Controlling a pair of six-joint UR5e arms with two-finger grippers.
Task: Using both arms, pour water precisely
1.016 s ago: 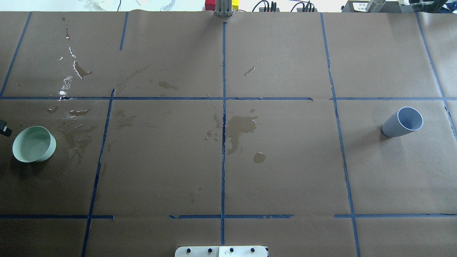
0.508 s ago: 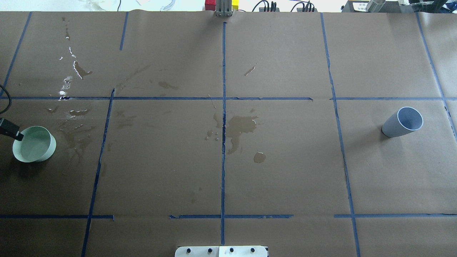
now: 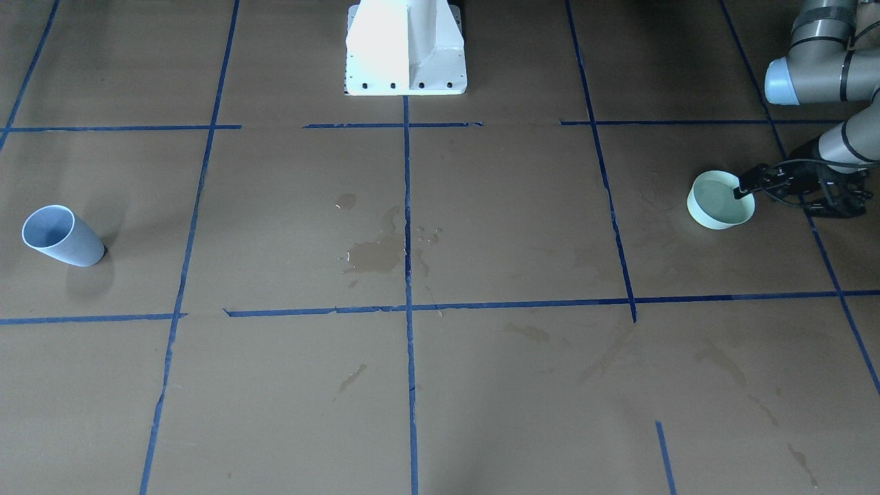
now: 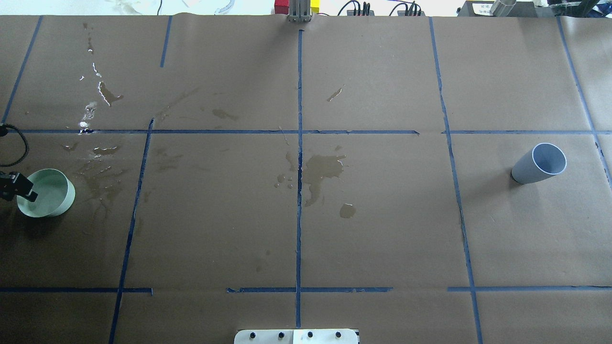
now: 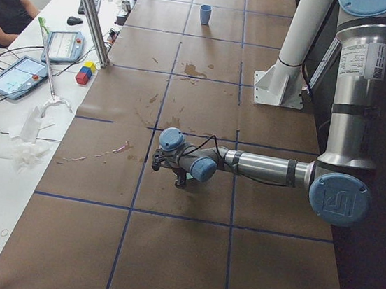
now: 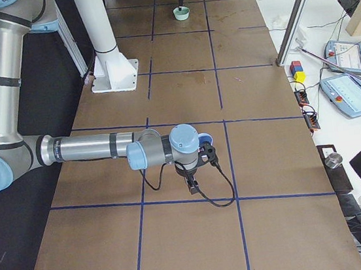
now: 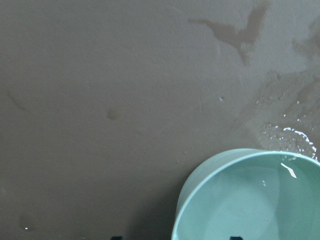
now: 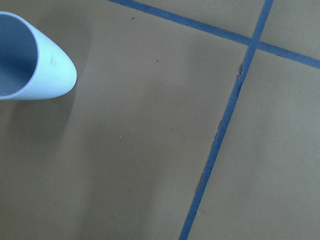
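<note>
At the table's left edge, you find the left gripper (image 4: 25,188) at the rim of a pale green bowl (image 4: 71,195). Its wrist camera gives you both fingertips (image 7: 235,238): set wide apart, one outside the bowl's wall, one over the inside. Neither visibly presses the wall.

Water (image 7: 250,205) lies in the bowl, a glossy sheen with a few glints. You can see more of it spilled: a puddle (image 4: 322,169) at the centre tape line and wet streaks (image 4: 103,181) just right of the bowl.

Brown paper (image 4: 382,229) gridded with blue tape (image 4: 300,95) covers the table.

Well apart on the right, a light blue cup (image 4: 539,164) stands alone. The right gripper (image 6: 193,187) hangs near that cup. You get it from the side cameras, and its jaws are wide open.

A white pedestal (image 3: 405,48) sits at the robot's side of the table, centre.
</note>
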